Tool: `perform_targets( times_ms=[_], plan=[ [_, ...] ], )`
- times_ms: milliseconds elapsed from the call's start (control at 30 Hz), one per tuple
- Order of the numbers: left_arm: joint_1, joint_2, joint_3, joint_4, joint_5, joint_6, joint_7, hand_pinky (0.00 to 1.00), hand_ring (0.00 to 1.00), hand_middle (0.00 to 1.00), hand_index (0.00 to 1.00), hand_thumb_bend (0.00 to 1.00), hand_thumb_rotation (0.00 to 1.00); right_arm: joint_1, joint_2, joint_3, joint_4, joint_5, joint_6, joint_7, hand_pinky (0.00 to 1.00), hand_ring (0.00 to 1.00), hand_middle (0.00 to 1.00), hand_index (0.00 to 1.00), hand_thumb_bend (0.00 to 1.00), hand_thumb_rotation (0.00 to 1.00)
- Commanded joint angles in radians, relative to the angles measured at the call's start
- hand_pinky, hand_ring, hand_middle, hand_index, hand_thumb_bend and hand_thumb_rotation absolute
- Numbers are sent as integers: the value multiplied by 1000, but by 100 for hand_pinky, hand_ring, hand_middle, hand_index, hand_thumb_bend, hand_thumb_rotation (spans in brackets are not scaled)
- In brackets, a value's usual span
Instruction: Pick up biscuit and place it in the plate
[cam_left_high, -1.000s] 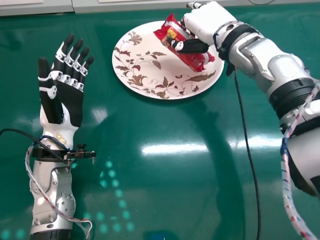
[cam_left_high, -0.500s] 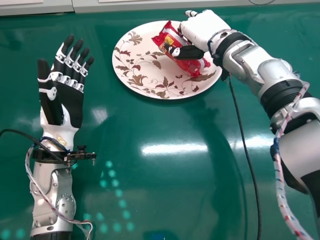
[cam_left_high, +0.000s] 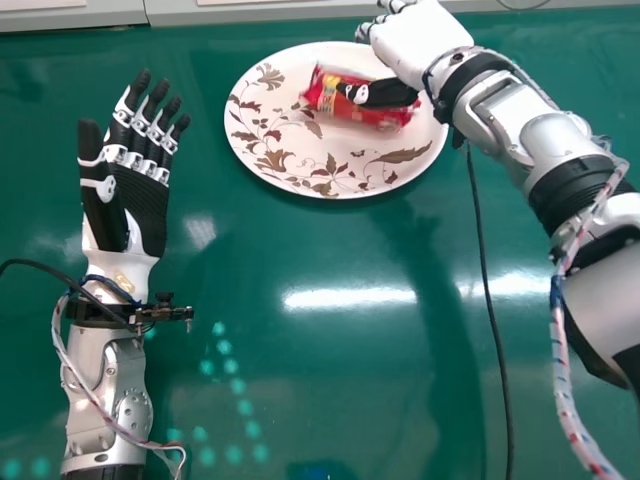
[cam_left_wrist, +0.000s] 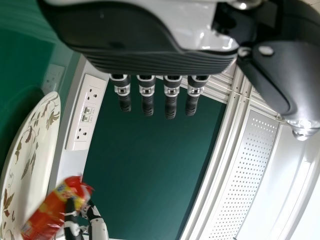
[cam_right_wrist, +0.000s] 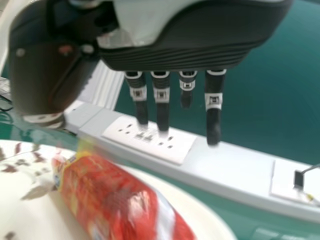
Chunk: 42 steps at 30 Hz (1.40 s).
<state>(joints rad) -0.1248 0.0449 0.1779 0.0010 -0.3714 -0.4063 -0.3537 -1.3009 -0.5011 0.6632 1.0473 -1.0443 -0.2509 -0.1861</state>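
Nearest us, on the left of the head view, the left robot hand (cam_left_high: 140, 205) hovers palm up, fingers straight, no part in this. Beyond it, over the green tabletop (cam_left_high: 300, 380), eyes go to the upper centre and the plate (cam_left_high: 262, 150), and here's the action! The biscuit packet (cam_left_high: 330, 98) has swung round: half a second ago it slanted steeply down to the right, and now it's almost level across the upper right of the plate, blurred at its edges. The right robot hand (cam_left_high: 418, 45), in from the upper right, has edged up and away a touch, its thumb crossing above the wrapper. And look at the right wrist view: straight fingers, nothing curled round the red packet. That hand is open!

So this looks like the release, with the biscuit over its target and the job all but done. Whether it has fully settled, I cannot tell. Next, surely, a clean lift away; the danger is that thumb catching the wrapper and dragging it. Farthest off, the pale socket panel (cam_right_wrist: 150, 138) sits on the ledge behind.
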Motion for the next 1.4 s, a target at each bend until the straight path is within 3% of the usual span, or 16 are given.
perform_targets(
  times_ms=[0,133,300,367,467,600,700,800,867,1033,1200,1367],
  plan=[
    [41,-13,-10,13,4,-1,3,100,100,100,100,100,78,16,-26,-22,-64,15,42,30,90,99,99,100,100,81],
    [34,-17,-12,34,7,-10,1,100,100,100,100,100,78,58,-71,-80,-172,60,91,93,99,100,100,100,100,83],
    [24,-17,-13,54,12,-11,-3,100,100,100,100,100,77,169,-131,-200,-390,128,200,172,99,100,100,100,100,77],
    [16,-16,-14,66,12,-12,-7,100,100,100,100,100,76,225,-159,-244,-488,142,233,187,91,100,100,100,99,77],
    [7,-14,-18,81,28,-20,-5,100,100,100,100,100,77,309,-197,-311,-620,168,274,224,89,100,100,100,100,87],
    [-1,-17,-19,97,32,-22,-12,100,100,100,100,100,77,445,-226,-418,-821,218,349,292,84,100,100,100,100,87],
    [-5,-18,-22,116,54,-42,-10,100,100,100,100,100,79,580,-162,-558,-1051,365,480,393,80,94,100,98,92,67],
    [-11,-25,-28,134,47,-52,-25,100,100,100,100,100,79,700,-66,-690,-1295,533,648,489,74,92,99,97,75,49],
    [-17,-23,-31,148,51,-64,-39,100,100,100,100,100,79,787,-10,-758,-1434,615,716,510,75,91,97,96,69,43],
    [-41,-21,-36,170,90,-85,-29,100,100,100,100,100,80,970,101,-883,-1670,792,803,523,87,96,99,98,62,39],
    [-64,-40,-42,199,88,-90,-20,100,100,100,100,100,76,1103,187,-957,-1847,916,879,510,93,99,100,100,60,38],
    [-50,-41,-46,217,112,-98,-1,100,100,100,100,93,82,1251,207,-973,-1950,943,831,490,90,96,99,99,60,44]
  ],
)
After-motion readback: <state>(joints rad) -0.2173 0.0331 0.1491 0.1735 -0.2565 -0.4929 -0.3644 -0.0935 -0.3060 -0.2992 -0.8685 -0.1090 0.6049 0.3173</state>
